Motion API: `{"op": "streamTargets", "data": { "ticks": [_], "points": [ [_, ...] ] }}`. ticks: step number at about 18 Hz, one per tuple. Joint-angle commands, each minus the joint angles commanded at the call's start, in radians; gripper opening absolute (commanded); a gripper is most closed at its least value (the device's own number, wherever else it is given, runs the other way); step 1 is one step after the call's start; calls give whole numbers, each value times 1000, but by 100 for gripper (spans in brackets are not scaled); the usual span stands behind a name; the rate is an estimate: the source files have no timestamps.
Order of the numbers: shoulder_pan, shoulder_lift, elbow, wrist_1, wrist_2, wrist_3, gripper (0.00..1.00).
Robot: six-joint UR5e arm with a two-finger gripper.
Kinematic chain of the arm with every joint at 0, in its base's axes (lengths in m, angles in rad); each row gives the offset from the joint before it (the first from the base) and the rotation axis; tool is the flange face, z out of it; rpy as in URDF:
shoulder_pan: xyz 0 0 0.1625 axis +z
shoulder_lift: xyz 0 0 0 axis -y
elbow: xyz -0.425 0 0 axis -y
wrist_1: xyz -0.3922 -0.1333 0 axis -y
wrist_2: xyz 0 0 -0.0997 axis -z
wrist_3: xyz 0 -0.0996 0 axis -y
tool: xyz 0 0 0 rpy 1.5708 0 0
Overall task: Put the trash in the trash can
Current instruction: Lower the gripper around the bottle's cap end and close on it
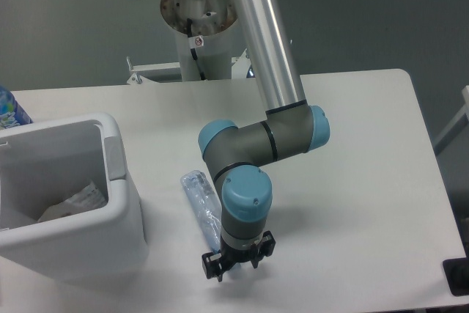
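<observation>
1. Broadly, the table (pixel 366 181) fills most of the frame — a white top with a rounded corner at upper right, grey floor behind it.
2. The arm (pixel 267 56) comes down from a base at top centre; its silver tube slants to a grey elbow with pale blue caps in mid-frame, and the wrist points straight down at the lower centre.
3. The bin (pixel 121 210) sits at the left edge, white with rounded corners and a thick rim, a light-grey tab on the side facing the arm. Its open top shows much of the inside.
4. The wrapper (pixel 77 201) lies inside the bin, crumpled and whitish, low against the inner wall.
5. The bottle (pixel 199 194) lies flat on the table between the bin and the wrist — clear with a bluish tint, crushed, running from centre-left down toward the lower centre. Its lower end goes under the wrist and out of sight.
6. The gripper (pixel 236 263) is at the bottom of the frame, low over the table at the bottle's lower end. Its dark fingers (pixel 213 266) stand apart, straddling that end; whether they press on the plastic cannot be told.
7. A labelled bottle (pixel 9 111), blue and white, shows partly at the far left edge behind the bin.
</observation>
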Motion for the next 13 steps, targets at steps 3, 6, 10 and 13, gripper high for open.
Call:
{"op": "streamTargets", "data": {
  "ticks": [3,6,10,13],
  "points": [
    [-5,0,2,0,2,-5,67],
    [-5,2,2,0,2,-3,65],
    [-5,3,-2,0,2,-3,63],
    [-6,2,-3,0,2,-3,63]
  ]
}}
